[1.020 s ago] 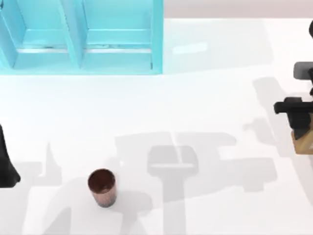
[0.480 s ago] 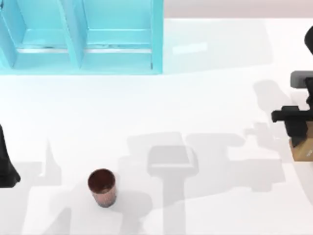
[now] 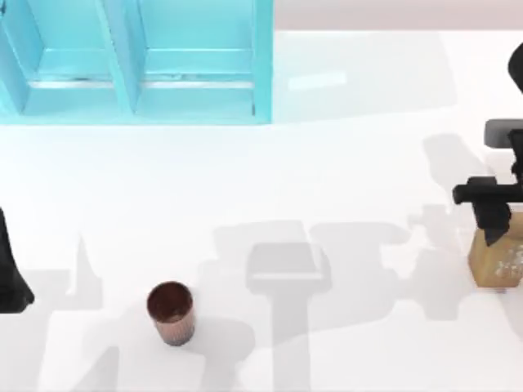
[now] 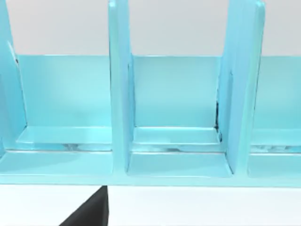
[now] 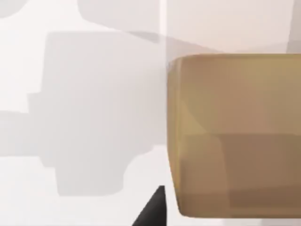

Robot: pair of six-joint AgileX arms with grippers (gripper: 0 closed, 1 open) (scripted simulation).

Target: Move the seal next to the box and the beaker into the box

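Tan-brown rounded block, the seal (image 3: pixel 497 260), is sitting at the white surface's (image 3: pixel 343 180) right edge; my right end effector (image 3: pixel 493 214) is hovering over it, fingers' state unclear. Coppery beaker (image 3: pixel 171 312) is standing front-left, turquoise box (image 3: pixel 263 61) rear-left; left end effector (image 3: pixel 12 273) is parking left.

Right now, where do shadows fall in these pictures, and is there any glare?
Top view: soft grey arm-shaped shadows cross the white table beside the small coppery round cup; no harsh glare. Right wrist view: a blocky shadow lies next to the tan rectangular block.
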